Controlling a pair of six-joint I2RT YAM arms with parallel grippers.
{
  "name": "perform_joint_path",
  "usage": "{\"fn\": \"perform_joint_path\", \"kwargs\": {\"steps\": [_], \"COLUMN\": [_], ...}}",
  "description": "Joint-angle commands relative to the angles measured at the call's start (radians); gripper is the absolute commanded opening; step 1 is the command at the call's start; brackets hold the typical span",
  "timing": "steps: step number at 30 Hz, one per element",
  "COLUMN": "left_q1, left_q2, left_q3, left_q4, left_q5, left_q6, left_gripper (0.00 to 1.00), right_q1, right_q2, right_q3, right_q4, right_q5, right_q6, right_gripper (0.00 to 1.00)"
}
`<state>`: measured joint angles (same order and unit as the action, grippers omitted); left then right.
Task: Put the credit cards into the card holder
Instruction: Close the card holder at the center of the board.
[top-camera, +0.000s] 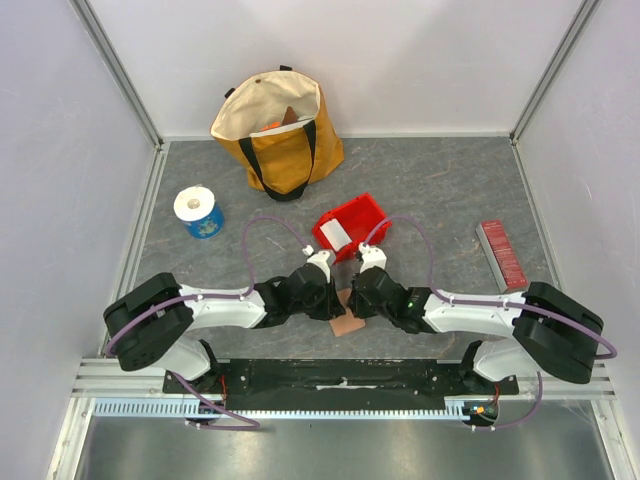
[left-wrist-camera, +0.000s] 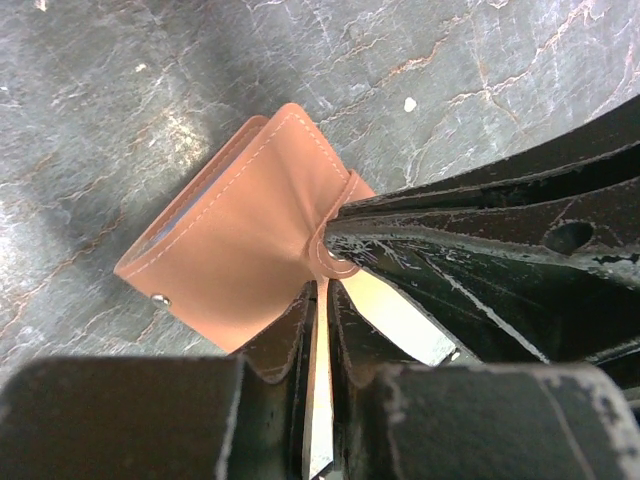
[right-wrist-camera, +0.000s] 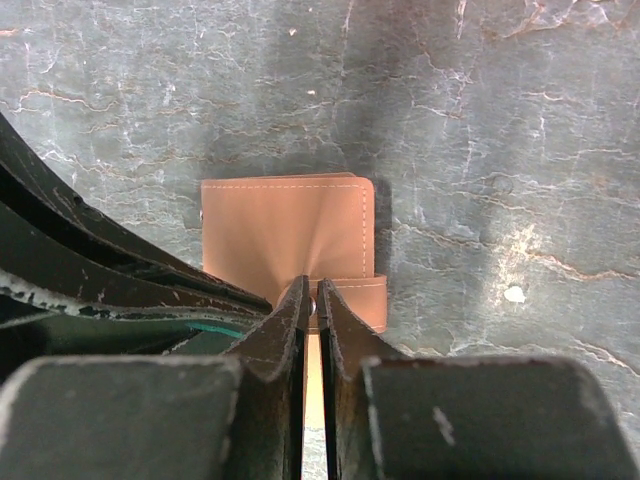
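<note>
My left gripper (left-wrist-camera: 322, 295) pressed almost together on a thin edge of the tan card holder (left-wrist-camera: 235, 255), my right gripper (right-wrist-camera: 312, 300) likewise pinching its snap tab (right-wrist-camera: 352, 300), holder on the desk (top-camera: 440, 190) by the middle of the near edge, red bin (top-camera: 372, 212) beyond with a white card (top-camera: 335, 235) inside.

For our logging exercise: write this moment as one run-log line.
left gripper: shut on card holder | right gripper: shut on card holder | card holder: on table | white card: in red bin
</note>
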<state>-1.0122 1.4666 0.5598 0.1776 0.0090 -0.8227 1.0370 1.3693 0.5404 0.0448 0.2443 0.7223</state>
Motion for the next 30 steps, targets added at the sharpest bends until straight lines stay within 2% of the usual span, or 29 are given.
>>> {"fn": "perform_joint_path", "kwargs": {"steps": [1,21,30], "left_q1": [-0.002,-0.003,-0.003], "left_q2": [-0.015,-0.031,-0.032], "left_q3": [-0.012,-0.012,-0.015], "left_q4": [-0.055,-0.098,-0.093], "left_q5": [-0.073,-0.107,-0.101], "left_q6": [-0.019,-0.038,-0.036], "left_gripper": [0.13,0.12,0.11], "right_q1": [0.018,0.018,0.018], "right_q2": [-0.021,-0.133,-0.124], "right_q3": [-0.057,-0.094,-0.076], "right_q4": [-0.134,-0.088,-0.057], "right_q5": [-0.057,-0.103,-0.112], "right_q6": [0.005,0.026,0.034], "right_gripper": [0.13,0.21,0.22]}}
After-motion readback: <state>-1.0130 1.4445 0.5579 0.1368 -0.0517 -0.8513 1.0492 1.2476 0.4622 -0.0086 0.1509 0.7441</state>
